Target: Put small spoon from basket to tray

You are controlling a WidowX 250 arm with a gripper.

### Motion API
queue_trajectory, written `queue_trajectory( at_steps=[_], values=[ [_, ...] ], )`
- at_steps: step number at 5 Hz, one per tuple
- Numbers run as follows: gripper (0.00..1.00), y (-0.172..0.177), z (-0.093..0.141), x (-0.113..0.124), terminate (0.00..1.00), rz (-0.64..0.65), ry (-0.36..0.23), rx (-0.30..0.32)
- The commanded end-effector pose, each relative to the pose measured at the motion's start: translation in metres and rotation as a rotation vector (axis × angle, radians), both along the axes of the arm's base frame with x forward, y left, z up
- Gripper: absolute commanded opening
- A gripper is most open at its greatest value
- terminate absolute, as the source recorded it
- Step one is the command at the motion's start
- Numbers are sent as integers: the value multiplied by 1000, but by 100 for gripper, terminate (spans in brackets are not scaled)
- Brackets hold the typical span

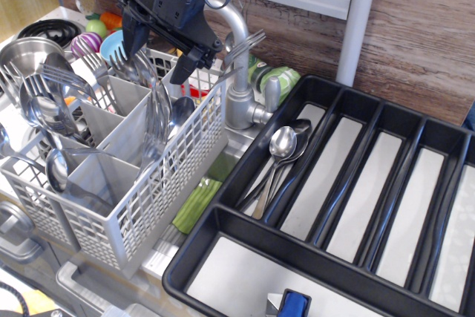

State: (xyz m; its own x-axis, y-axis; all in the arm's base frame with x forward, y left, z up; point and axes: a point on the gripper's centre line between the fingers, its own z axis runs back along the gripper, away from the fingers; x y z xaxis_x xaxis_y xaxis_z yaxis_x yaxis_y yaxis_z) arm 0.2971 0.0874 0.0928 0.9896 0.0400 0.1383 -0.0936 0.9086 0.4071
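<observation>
The light grey basket [174,183] stands at the left, holding several spoons and forks in its compartments. Slender spoons [159,113] stand upright in its middle compartments; I cannot tell which one is the small spoon. My black gripper [159,51] hangs over the basket's back compartments, just above the cutlery handles. Its jaws are open and hold nothing. The black tray [245,261] lies at the right. Its leftmost long compartment holds a few spoons [283,142]; the other compartments show bare grey floors.
A round steel pot [26,53] stands behind the basket at the left. A chrome faucet [241,72] rises between basket and tray, with forks [249,42] beside it. Green toy vegetables, coloured bowls [111,38] and a blue object [294,304] are nearby.
</observation>
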Motion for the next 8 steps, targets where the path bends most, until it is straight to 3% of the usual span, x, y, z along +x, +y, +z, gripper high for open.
queue_trajectory(
  at_steps=[1, 3, 6, 8],
  values=[
    [100, 0, 0, 0, 0, 0, 0, 0],
    [100, 11, -17, 17, 0, 218, -24, -60],
    [100, 34, -50, 29, 0, 369, -139, -22],
    [100, 45, -67, 33, 0, 386, -80, -24]
  ],
)
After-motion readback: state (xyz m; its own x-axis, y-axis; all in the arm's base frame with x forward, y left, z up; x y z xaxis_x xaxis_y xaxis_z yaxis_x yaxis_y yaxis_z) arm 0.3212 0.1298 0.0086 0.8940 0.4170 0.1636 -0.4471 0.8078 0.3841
